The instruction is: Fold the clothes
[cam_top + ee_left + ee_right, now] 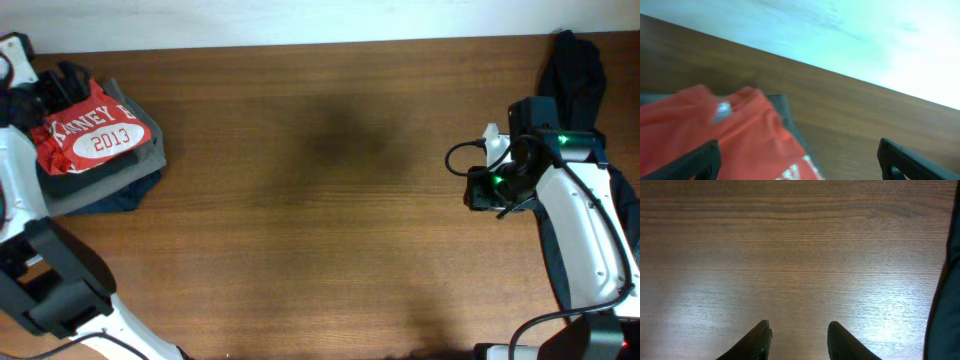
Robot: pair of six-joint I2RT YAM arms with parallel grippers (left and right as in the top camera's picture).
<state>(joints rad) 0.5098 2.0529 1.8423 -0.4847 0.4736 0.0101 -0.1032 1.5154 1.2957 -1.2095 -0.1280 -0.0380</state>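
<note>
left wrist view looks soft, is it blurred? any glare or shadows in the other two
Left wrist: yes, blurred throughout, the red T-shirt smeared. Right wrist: sharp wood grain, pale glare on the table lower left. Overhead: sharp, a soft dark shadow patch mid-table.

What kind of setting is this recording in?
Likely a robotics lab bench: wooden table, plain white wall behind, left arm and right arm at its sides, one stack of clothes.
</note>
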